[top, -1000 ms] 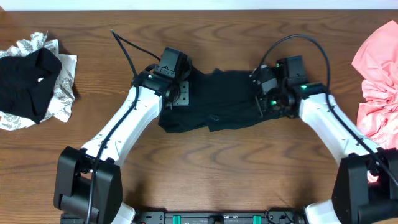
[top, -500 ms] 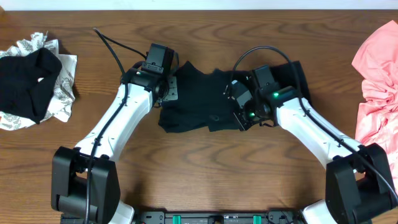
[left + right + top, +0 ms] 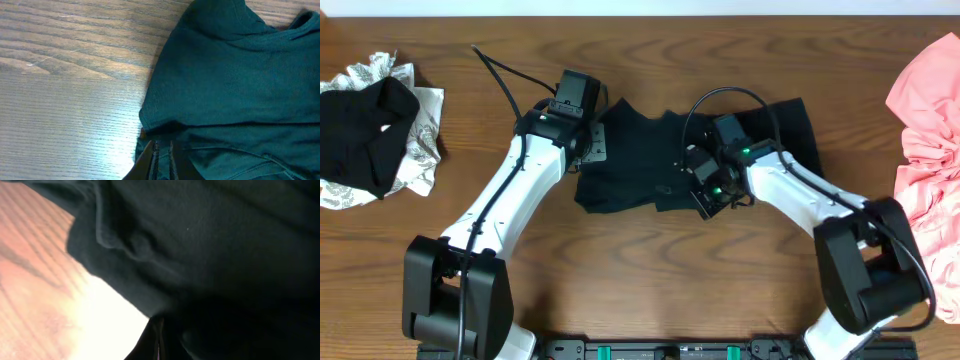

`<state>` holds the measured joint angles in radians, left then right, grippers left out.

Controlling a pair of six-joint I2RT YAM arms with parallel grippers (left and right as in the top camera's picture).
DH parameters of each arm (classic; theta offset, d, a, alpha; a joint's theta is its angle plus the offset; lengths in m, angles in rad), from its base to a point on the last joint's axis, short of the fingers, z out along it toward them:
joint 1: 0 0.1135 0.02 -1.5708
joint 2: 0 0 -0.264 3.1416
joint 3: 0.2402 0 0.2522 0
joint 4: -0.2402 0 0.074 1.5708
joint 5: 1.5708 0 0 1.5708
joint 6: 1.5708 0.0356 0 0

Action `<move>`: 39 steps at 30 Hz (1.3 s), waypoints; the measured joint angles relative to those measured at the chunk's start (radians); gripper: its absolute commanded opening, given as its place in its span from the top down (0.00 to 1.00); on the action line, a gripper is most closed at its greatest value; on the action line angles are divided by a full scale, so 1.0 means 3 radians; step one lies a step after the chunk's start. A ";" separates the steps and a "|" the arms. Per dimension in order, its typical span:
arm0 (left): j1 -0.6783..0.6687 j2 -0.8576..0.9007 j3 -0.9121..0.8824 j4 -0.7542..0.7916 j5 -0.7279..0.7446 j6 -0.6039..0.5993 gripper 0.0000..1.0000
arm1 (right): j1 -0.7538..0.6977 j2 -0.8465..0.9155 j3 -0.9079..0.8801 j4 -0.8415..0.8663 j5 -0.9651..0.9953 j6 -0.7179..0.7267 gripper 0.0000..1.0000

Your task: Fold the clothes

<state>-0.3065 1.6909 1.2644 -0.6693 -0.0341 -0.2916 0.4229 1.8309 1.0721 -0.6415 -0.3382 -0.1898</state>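
Observation:
The black shirt (image 3: 640,155) lies crumpled at mid-table, its right part spreading out to about (image 3: 795,125). My left gripper (image 3: 588,145) sits at the shirt's left edge. In the left wrist view, the left gripper (image 3: 161,150) is shut, with nothing between its fingers. My right gripper (image 3: 705,190) is over the shirt's front middle. Its wrist view shows the right gripper (image 3: 159,327) shut, with the dark fabric (image 3: 215,245) gathered right at the tips.
A salmon-pink tee (image 3: 925,130) is bunched at the right edge of the wooden table (image 3: 650,270). At the far left, another black garment (image 3: 365,135) lies on a white-grey patterned piece (image 3: 420,150).
The left gripper shifted slightly up-left and shut above the shirt's edge. The right gripper swept left and toward the front across the shirt, uncovering its right part.

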 measured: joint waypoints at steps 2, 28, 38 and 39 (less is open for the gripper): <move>0.0000 0.0000 0.0000 0.0000 0.0000 0.0001 0.87 | 0.0001 0.0029 0.0000 0.0066 0.0004 -0.0004 0.99; 0.0000 0.0000 0.0000 -0.0010 0.0000 0.0001 0.83 | 0.0000 0.0029 0.0001 0.0333 -0.0034 0.0112 0.99; 0.0000 0.0000 0.0000 -0.0014 0.0000 0.0000 0.83 | 0.0000 0.0029 0.0001 0.0473 0.0164 0.0184 0.99; 0.0000 0.0000 0.0000 -0.0014 0.0000 0.0001 0.83 | 0.0000 0.0029 0.0001 0.0497 0.0170 0.0195 0.99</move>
<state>-0.3065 1.6909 1.2644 -0.6735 -0.0341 -0.2913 0.4229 1.8397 1.0725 -0.4923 -0.2871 -0.1314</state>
